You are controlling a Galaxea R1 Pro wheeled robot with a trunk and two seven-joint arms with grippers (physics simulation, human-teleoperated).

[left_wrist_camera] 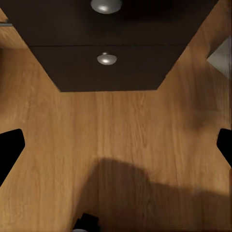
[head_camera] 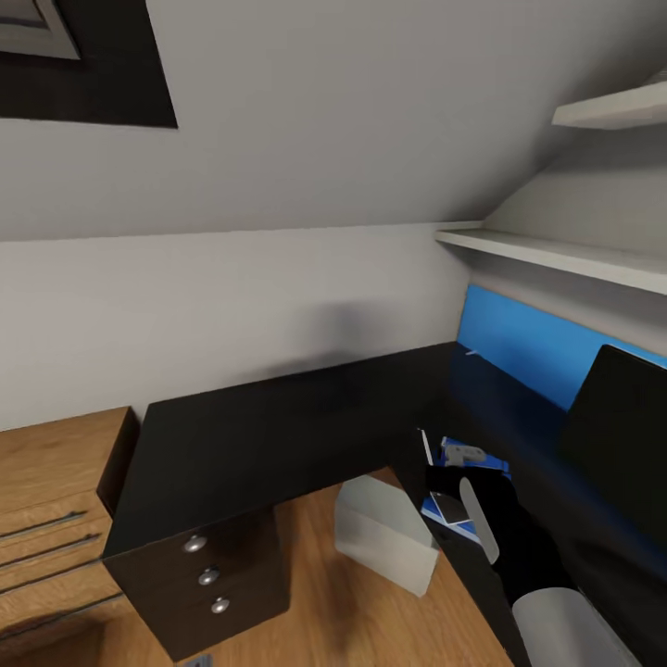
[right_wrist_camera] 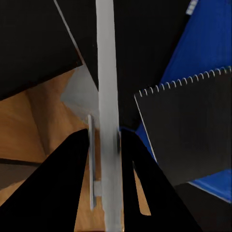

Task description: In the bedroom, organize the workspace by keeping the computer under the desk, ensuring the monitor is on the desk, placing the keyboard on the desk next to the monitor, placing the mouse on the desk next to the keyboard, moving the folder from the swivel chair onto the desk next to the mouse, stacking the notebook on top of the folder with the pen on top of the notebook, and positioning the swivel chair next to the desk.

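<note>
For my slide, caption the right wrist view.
Right gripper pinching a thin white pen above the spiral notebook lying on the blue folder.

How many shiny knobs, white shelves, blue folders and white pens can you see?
shiny knobs: 3
white shelves: 2
blue folder: 1
white pen: 1
Total: 7
</note>
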